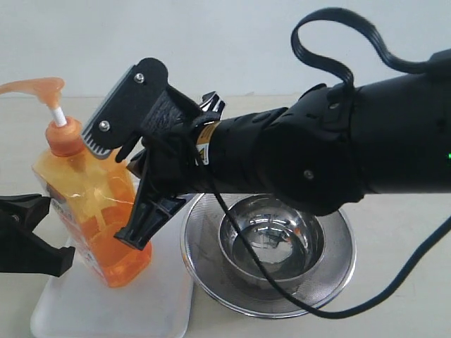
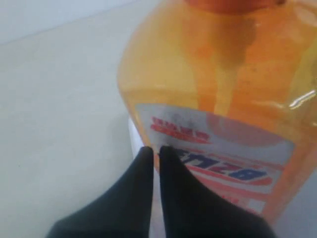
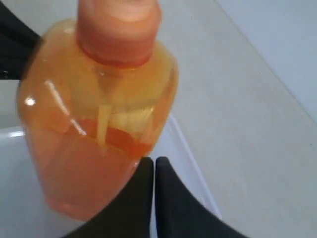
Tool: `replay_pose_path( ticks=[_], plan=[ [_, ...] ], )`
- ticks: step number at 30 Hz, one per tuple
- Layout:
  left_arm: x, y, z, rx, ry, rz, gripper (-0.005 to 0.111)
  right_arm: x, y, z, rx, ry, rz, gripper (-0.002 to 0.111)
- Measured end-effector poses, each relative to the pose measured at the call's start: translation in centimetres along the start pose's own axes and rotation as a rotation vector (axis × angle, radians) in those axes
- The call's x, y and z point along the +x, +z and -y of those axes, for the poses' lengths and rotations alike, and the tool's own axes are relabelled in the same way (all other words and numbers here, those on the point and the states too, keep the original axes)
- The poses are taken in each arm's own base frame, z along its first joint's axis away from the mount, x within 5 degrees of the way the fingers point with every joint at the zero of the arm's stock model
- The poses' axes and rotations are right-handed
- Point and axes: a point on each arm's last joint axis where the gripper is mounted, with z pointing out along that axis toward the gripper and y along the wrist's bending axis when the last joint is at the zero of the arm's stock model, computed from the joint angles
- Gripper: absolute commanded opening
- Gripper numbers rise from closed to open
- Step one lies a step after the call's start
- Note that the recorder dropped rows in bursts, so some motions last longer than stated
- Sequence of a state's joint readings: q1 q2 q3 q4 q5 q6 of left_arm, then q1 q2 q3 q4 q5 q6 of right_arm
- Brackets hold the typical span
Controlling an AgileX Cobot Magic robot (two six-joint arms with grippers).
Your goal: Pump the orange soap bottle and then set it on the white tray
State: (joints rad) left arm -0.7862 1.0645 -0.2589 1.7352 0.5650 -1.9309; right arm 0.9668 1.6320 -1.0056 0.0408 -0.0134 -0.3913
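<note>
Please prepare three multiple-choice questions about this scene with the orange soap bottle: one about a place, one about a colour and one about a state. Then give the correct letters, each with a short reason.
1. Where does the lower end of the orange soap bottle rest?
A. on a wooden shelf
B. on the white tray
C. inside a drawer

2. What colour is the stem under the pump head?
A. white
B. black
C. green

3. How does the bottle stand?
A. fully upright
B. lying flat on its side
C. tilted

Answers:
1 B: in the exterior view the bottle's bottom edge meets the tray's surface.
2 A: the short stem between the orange head and the orange collar is white.
3 C: the bottle's body leans clearly off vertical, but it is not lying down.
</note>
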Motion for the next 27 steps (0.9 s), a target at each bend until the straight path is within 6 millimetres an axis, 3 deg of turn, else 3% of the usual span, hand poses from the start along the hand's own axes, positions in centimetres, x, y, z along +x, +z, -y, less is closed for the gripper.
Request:
replay_pose_path(
  ticks=[13,27],
  plan=[
    [-0.1,0.1,-0.3,-0.042,0.005,0.009,0.005,0.1,0.0,-0.8,-0.030,-0.007,-0.028,0.000],
    [-0.4,0.1,-0.7,-0.094,0.003,0.030,0.005,-0.2,0.1,1.1,0.050,-0.030,0.059,0.000]
  ],
)
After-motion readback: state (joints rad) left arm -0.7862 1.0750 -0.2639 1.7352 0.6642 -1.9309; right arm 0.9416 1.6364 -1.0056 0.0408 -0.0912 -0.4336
